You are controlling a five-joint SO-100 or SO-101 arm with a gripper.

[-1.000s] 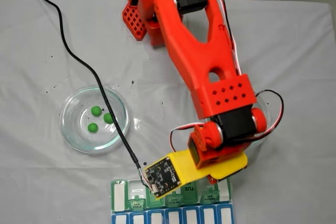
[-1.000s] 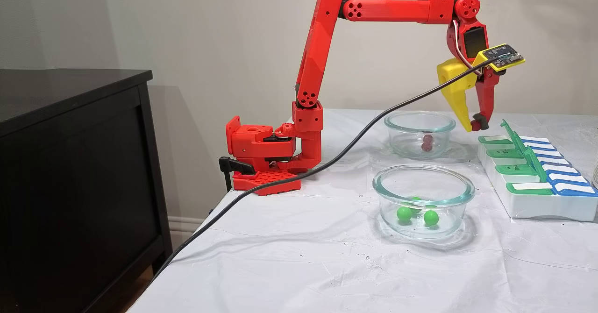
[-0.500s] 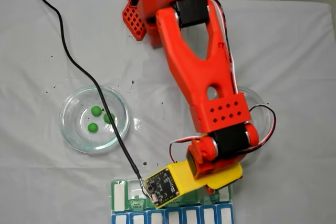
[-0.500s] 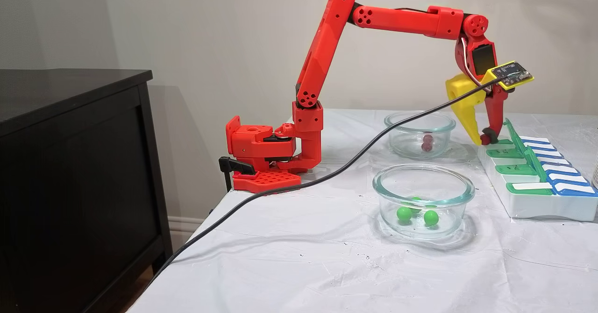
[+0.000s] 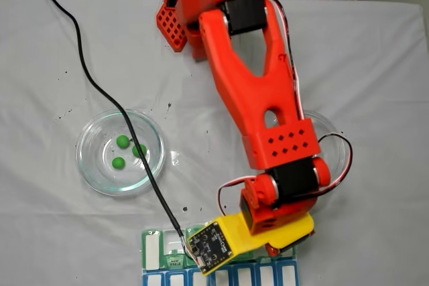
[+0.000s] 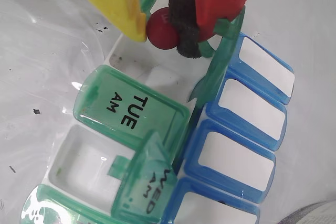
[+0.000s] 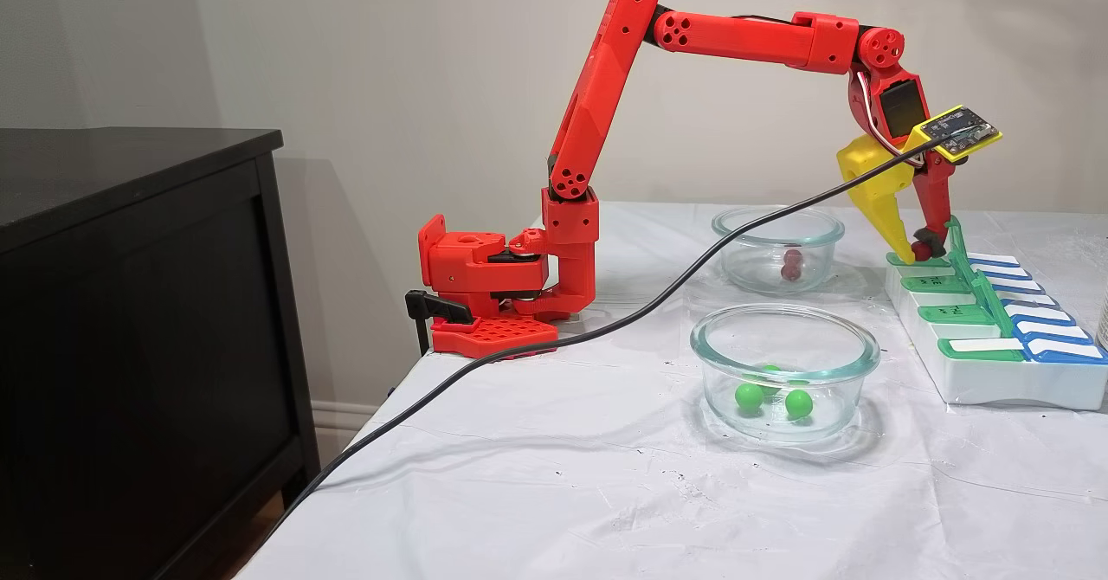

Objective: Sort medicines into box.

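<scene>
In the side fixed view, a black wooden cabinet point(image 7: 130, 320) stands at far left, beside the white cloth-covered surface point(image 7: 563, 493). The red arm's base point(image 7: 493, 290) is clamped at the surface's near-left edge, and a black cable point(image 7: 606, 325) runs from the floor up to the wrist. Further right, a round clear glass dish point(image 7: 783, 370) holds three bright green balls point(image 7: 750, 396); behind it, a second clear glass dish point(image 7: 777, 248) holds dark red balls point(image 7: 789, 264), probably two, though they overlap. At far right lies the flat weekly pill organizer point(image 7: 995, 329) with translucent green lids and a blue row.

The claw point(image 7: 917, 253), one yellow finger and one red finger with a dark pad, hangs low over the organizer's far end. In the wrist view the claw point(image 6: 165, 24) is closed narrow on a single dark red ball point(image 6: 161, 31), pinched between the yellow tip and the dark pad, just above an open green-lidded compartment. Below it the TUE AM lid point(image 6: 131, 111) lies shut and the WED AM lid point(image 6: 149, 187) stands partly raised.

From above, the green balls' dish point(image 5: 120, 152) sits at left and the arm covers part of the organizer's green row.
</scene>
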